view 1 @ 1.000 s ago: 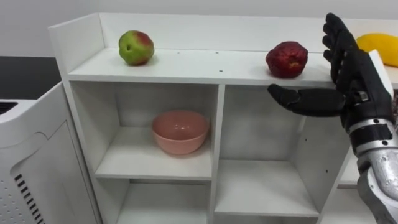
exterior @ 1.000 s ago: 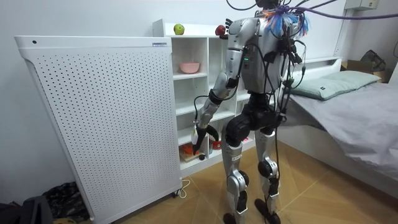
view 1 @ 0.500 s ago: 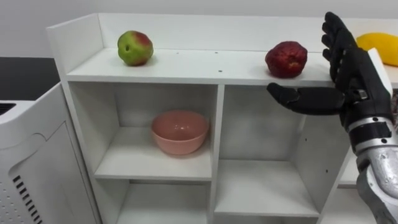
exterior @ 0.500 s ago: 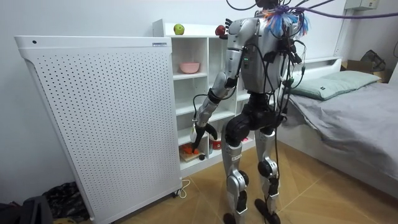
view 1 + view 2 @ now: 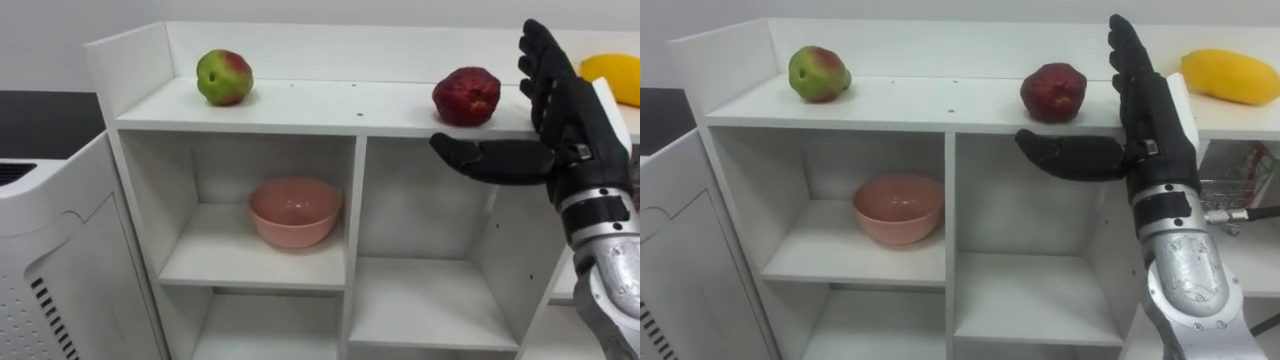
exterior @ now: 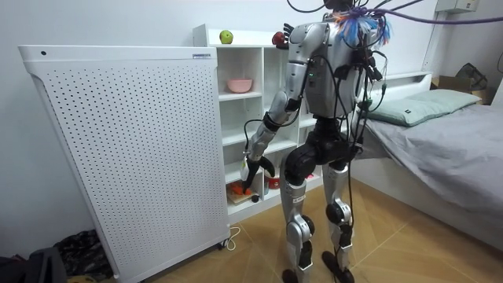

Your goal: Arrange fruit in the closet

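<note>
On top of the white closet (image 5: 330, 108) lie a green-red apple (image 5: 224, 77) at the left, a dark red fruit (image 5: 466, 96) in the middle and a yellow fruit (image 5: 612, 77) at the far right. My right hand (image 5: 562, 112) is raised just right of the red fruit, open, fingers straight up. Its thumb reaches left below the top board, and it is apart from the fruit. In the room view my left hand (image 6: 254, 167) hangs low in front of the lower compartments. I stand upright facing the closet.
A pink bowl (image 5: 294, 211) sits in the upper left compartment; the compartments beside and below it hold nothing. A tall white perforated panel (image 6: 126, 149) stands against the closet's left side. A bed (image 6: 440, 141) is to my right, at the room view's right.
The eye view has shifted slightly, so the closet sits a little further right in the picture. My right hand holds the same pose; the fruits have not moved.
</note>
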